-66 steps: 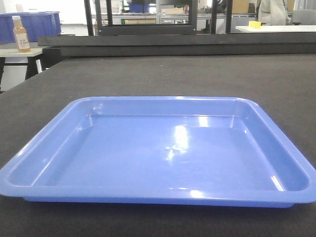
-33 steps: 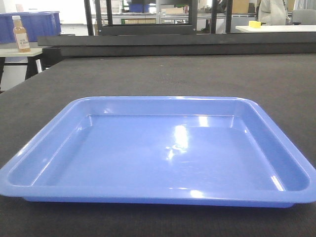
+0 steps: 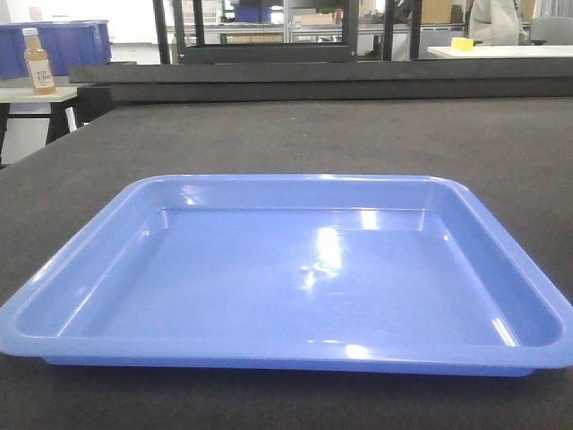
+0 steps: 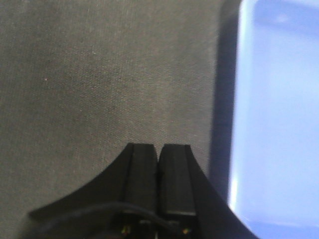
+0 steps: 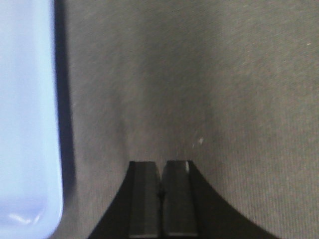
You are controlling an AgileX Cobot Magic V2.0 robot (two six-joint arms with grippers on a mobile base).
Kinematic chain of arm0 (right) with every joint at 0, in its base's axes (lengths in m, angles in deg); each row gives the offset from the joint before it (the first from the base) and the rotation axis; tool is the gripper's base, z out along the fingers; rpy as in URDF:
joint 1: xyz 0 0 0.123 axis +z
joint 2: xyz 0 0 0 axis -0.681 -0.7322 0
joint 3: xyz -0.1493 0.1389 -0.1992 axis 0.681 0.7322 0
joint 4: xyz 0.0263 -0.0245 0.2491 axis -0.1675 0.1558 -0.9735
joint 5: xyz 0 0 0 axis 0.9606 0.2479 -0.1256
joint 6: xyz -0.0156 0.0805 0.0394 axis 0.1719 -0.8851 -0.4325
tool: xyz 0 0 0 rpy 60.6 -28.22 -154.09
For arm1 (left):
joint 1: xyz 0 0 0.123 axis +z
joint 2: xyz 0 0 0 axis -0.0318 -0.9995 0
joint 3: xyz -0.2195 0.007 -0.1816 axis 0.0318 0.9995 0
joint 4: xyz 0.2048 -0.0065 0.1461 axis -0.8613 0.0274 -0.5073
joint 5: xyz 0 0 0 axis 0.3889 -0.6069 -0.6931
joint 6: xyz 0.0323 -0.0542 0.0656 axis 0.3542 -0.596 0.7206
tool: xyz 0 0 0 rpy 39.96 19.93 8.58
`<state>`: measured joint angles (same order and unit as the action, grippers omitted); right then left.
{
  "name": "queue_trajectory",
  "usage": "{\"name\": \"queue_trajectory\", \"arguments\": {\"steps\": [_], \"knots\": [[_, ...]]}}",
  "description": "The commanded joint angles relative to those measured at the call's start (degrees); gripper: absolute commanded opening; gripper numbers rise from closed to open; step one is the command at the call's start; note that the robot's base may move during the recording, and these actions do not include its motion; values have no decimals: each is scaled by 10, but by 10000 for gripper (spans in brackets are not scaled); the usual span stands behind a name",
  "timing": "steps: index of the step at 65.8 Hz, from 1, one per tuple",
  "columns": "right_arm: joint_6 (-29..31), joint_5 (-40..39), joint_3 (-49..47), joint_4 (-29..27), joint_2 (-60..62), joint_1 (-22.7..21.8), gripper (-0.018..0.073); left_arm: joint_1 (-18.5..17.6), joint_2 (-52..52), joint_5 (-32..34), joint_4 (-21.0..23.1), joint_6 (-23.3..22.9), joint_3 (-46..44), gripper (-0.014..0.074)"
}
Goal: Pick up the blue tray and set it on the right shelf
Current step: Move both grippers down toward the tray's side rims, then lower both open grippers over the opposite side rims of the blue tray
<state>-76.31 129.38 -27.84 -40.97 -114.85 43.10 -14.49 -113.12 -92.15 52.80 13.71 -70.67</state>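
Front-facing: blue tray on tbl.

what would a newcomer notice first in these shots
The large glossy light-blue plastic tray fills the front view, lying empty and flat on the dark tabletop. In the wrist views the black left tool and right tool are each shut, holding nothing, over the tabletop just beside the tray's edge.

Open tabletop flanking the blue tray
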Motion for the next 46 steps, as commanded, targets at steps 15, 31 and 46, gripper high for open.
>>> {"name": "queue_trajectory", "arguments": {"steps": [15, 31, 46], "knots": [[-167, -3, -87, 84, -126, 124, 60, -112, -151, -32, -39, -113, -133, -41], [-187, 8, -158, 84, -217, 192, 60, -112, -245, -102, -1, -85, -240, -48], [-190, 19, -224, 77, -281, 199, 60, -112, -269, -102, 13, -76, -262, -48]]}}
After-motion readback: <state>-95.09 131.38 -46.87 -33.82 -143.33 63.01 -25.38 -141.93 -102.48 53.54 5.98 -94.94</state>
